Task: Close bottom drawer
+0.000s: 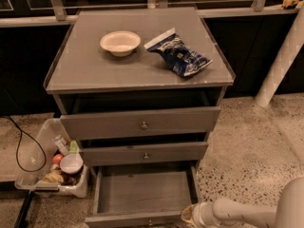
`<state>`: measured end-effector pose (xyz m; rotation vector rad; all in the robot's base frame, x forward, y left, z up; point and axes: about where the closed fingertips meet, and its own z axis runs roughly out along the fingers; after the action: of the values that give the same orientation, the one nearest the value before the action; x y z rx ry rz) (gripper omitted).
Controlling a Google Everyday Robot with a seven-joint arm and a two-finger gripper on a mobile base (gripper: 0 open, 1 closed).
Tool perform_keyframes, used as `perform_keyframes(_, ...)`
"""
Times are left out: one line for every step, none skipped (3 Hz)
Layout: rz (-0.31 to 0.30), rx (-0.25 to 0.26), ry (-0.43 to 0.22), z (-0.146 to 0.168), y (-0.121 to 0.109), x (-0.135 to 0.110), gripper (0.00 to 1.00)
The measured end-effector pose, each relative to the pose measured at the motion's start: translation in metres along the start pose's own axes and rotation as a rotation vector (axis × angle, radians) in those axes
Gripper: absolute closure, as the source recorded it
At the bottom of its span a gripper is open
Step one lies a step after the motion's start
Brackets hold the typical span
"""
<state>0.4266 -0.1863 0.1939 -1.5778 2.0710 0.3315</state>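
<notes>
The grey cabinet (142, 75) has three drawers. The bottom drawer (142, 194) is pulled far out and its inside is empty; its front with a small knob (150, 221) lies at the bottom edge of the camera view. The middle drawer (145, 154) and the top drawer (140, 123) stand slightly out. My gripper (190, 216) is low at the bottom right, at the right front corner of the bottom drawer, on a white arm (247, 213) coming in from the right.
A white bowl (120, 42) and a blue snack bag (179, 53) lie on the cabinet top. A clear bin (54, 163) of items sits on the floor at the left, with a black cable (21, 148). A white pole (280, 63) leans at the right.
</notes>
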Motion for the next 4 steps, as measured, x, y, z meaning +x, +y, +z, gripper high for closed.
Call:
perform_keyframes(-0.019, -0.050, 0.000, -0.002, 0.035, -0.001, 1.00)
perform_keyframes(-0.019, -0.050, 0.000, -0.002, 0.035, -0.001, 1.00)
perform_keyframes(0.026, -0.071, 0.004, 0.038, 0.027, 0.011, 1.00)
perform_keyframes(0.028, -0.069, 0.003, 0.040, 0.025, 0.012, 1.00)
